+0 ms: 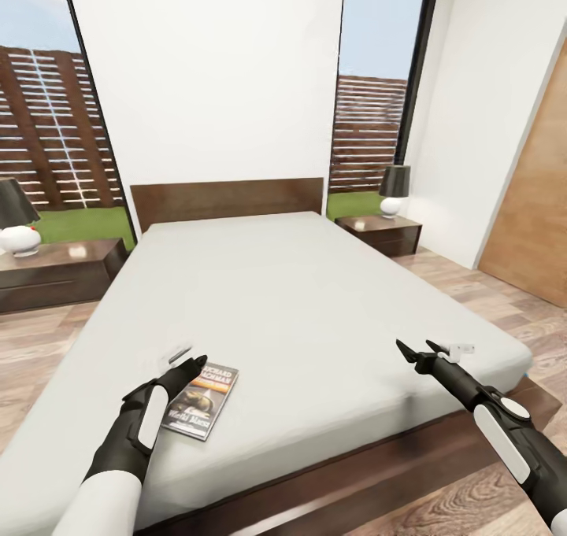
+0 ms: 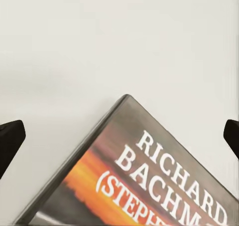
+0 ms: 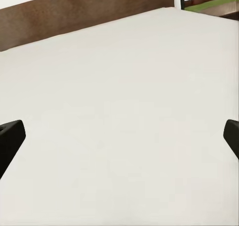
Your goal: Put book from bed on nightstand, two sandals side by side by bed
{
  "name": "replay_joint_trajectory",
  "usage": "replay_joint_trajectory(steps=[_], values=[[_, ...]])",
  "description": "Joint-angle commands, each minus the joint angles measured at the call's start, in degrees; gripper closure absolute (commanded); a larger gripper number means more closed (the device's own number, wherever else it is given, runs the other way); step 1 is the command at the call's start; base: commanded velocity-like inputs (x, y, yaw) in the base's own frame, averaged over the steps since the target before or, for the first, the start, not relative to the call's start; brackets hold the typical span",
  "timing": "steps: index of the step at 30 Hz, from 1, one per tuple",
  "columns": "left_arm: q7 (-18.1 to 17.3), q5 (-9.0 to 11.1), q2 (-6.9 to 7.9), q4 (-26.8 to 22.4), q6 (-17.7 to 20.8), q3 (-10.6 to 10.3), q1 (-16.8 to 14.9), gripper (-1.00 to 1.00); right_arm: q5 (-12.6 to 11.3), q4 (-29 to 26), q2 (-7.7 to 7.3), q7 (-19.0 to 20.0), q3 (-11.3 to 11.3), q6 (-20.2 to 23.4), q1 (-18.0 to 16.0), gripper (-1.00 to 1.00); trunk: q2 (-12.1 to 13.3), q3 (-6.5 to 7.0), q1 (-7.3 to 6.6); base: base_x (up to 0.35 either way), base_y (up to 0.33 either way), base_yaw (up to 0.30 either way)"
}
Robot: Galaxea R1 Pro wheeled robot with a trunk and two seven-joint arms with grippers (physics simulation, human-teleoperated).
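Pale-grey mattress of the bed [image 1: 315, 300] carries the book [image 1: 201, 401] flat near its foot edge, where the spread left pincer [image 1: 183, 365] is poised to grasp it. Further right, the right pincer [image 1: 420, 349] is held spread, idle. Beyond, a nightstand [image 1: 59, 272] awaits.

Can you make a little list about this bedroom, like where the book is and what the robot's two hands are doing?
book: lying flat on the bed, near its foot
left gripper: open, at the book's corner, not holding it
right gripper: open, holding nothing, above the bed's other front corner
nightstands: left nightstand and right nightstand flank the headboard, each with a lamp
book moved yet: no
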Motion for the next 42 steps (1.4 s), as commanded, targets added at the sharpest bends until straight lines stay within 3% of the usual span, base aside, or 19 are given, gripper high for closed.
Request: replay_joint_trajectory(steps=[1,27,30,42], values=[[0.0,0.5,-0.06,-0.1,0.4,0.2,0.0,-1.0,-0.6,0.0,-0.06,0.1,0.2,0.0,0.0,-1.0,0.0,-0.06,-0.01,0.0,0.0,-0.069],[0.0,0.5,-0.06,-0.1,0.4,0.2,0.0,-1.0,-0.6,0.0,-0.07,0.1,0.2,0.0,0.0,-1.0,0.0,-0.02,-0.01,0.0,0.0,-0.043],[0.0,0.5,-0.06,-0.1,0.4,0.2,0.0,-1.0,-0.6,0.0,-0.07,0.1,0.2,0.0,0.0,-1.0,-1.2,-0.56,0.65,0.0,0.0,0.0],[0.0,0.5,-0.06,-0.1,0.4,0.2,0.0,-1.0,-0.6,0.0,-0.07,0.1,0.2,0.0,0.0,-1.0,-1.2,-0.56,0.65,0.0,0.0,0.0]])
